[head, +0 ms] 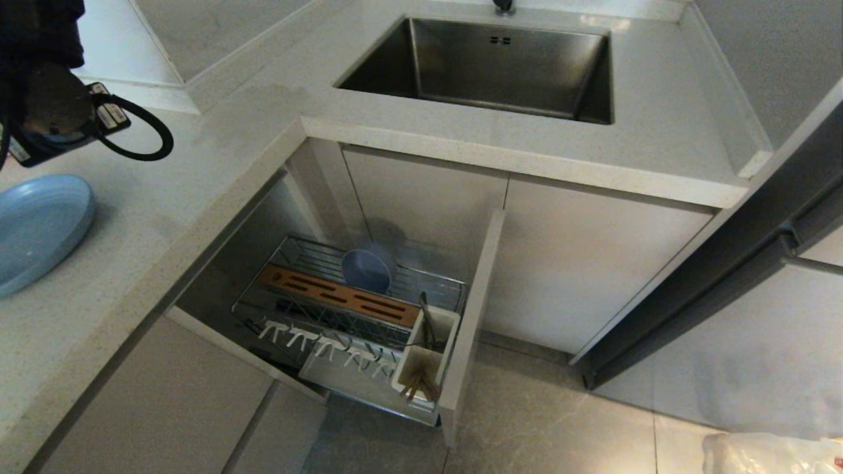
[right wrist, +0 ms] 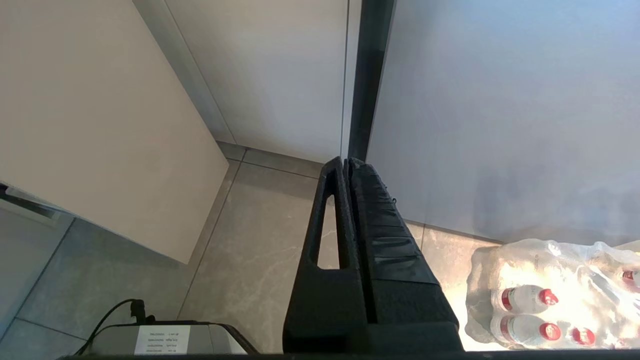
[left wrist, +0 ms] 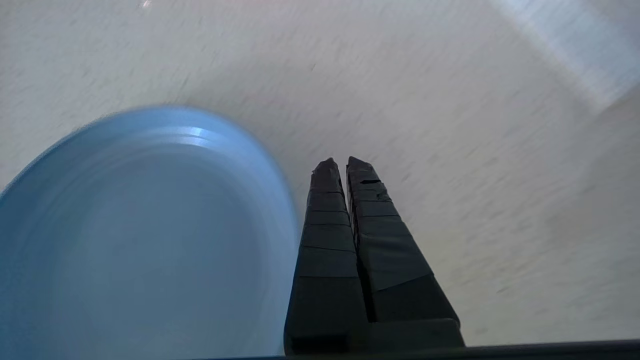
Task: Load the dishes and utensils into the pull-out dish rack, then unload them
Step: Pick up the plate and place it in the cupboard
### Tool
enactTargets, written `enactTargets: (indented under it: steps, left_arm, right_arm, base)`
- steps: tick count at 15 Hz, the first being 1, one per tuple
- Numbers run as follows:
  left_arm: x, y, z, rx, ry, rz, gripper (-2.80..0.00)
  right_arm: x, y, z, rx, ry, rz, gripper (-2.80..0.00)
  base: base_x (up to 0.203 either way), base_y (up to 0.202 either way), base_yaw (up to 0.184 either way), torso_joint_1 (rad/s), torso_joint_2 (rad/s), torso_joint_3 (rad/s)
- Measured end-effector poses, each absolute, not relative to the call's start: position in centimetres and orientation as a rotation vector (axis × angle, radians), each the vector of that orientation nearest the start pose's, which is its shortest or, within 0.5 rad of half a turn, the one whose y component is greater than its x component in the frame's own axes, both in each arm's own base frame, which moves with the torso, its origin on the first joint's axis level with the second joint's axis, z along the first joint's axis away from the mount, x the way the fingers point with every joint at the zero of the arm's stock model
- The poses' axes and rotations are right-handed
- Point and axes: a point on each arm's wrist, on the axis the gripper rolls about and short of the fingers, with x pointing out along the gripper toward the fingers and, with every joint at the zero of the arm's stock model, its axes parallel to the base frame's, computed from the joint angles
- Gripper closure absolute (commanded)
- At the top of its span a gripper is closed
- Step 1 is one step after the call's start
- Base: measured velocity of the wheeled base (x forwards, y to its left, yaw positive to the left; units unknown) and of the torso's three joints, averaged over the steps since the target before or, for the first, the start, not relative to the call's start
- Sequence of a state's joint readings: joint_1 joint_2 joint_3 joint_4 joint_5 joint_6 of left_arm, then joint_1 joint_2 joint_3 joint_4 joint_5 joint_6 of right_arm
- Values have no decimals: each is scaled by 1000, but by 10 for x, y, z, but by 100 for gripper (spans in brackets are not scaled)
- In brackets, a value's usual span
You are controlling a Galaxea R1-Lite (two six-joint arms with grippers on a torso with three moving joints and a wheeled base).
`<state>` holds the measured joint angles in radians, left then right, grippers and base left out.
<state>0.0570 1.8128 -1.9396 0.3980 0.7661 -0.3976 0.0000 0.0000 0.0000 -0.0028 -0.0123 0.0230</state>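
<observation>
The left end effector [left wrist: 336,161] is above the table [head: 217,151], its two dark fingers pressed together with nothing between them. In the left wrist view its tips sit just beside the rim of the pale-blue plate [left wrist: 140,235], with no contact evident. In the head view that plate [head: 36,227] lies flat on the table at the far left, and part of the left arm [head: 46,99] is overhead near it.

The pull-out dish rack [head: 355,316] stands drawn out below the table edge. The pale-blue bowl [head: 367,271] stands on edge in the wire basket behind the slotted wooden bar [head: 339,296]. The white utensil cup [head: 425,359] at the front corner holds the wooden chopsticks [head: 418,388] in its nearer compartment and a slim dark-looking utensil [head: 428,322] in the farther one.

The steel sink [head: 487,66] is set in the table behind the rack.

The right end effector [right wrist: 345,160] hangs closed and empty above the tiled floor [right wrist: 250,260], near a wrapped pack of bottles [right wrist: 555,295].
</observation>
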Motion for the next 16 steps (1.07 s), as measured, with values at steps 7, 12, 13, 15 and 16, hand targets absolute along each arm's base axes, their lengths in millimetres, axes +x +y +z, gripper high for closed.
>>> enactTargets:
  steps: [7, 12, 13, 15, 16]
  left_arm:
    - [324, 48, 351, -239, 190, 919, -280]
    - [326, 49, 349, -240, 196, 922, -280]
    - [327, 49, 348, -242, 198, 920, -280]
    - [331, 52, 345, -245, 211, 912, -280]
    - [333, 53, 342, -247, 219, 902, -280]
  right_arm:
    - [-23, 0, 76, 23, -3, -12, 0]
    - [-23, 0, 76, 23, -3, -12, 0]
    - [-23, 0, 76, 23, -3, -12, 0]
    - [-23, 0, 76, 23, -3, -12, 0]
    - [-23, 0, 76, 23, -3, -12, 0]
  base:
    - [0, 0, 0, 0, 0, 0]
    - [0, 0, 0, 0, 0, 0]
    - [0, 0, 0, 0, 0, 0]
    - [0, 0, 0, 0, 0, 0]
    - [0, 0, 0, 0, 0, 0]
